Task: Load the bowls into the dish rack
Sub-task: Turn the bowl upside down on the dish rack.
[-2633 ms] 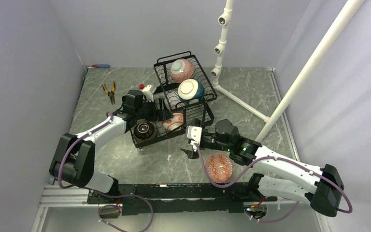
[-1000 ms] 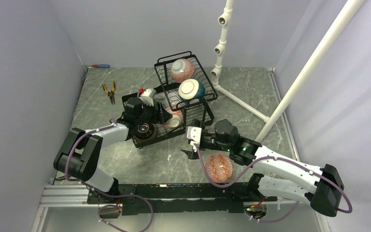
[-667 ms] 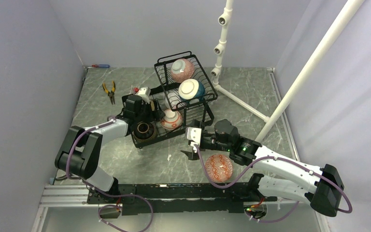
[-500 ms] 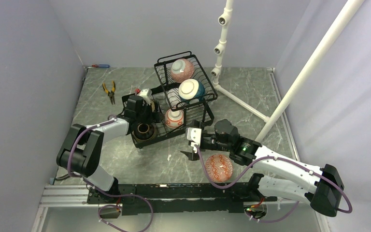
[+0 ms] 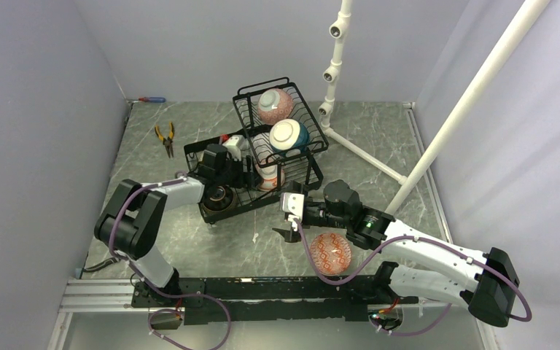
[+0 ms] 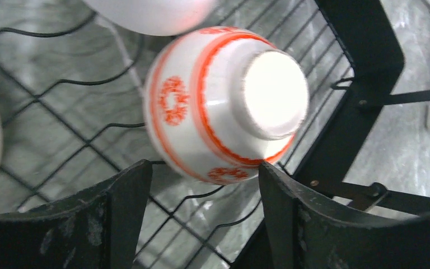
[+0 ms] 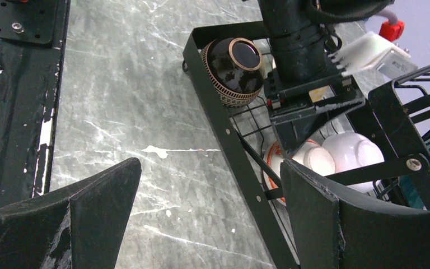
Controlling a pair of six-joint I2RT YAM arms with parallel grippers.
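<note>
I see my left gripper (image 6: 204, 168) has slid farther right into the dish rack (image 7: 228, 131), claw spread before the red-ringed bowl (image 6: 213, 106), which lies on its side. The brown bowl (image 5: 217, 195) sits beside it. The raised basket (image 5: 242, 109) holds a pink bowl (image 5: 275, 104) and a teal bowl (image 5: 287, 135). My right gripper (image 7: 210, 163) gapes wide, and a red-patterned bowl (image 5: 330, 252) lies on the table (image 5: 189, 248).

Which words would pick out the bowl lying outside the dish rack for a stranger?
Start at the black wire dish rack mid-table, then come toward the near edge. A bowl lies on the table beside the right arm. Only it is outside the rack, covered in a dense red pattern.
</note>
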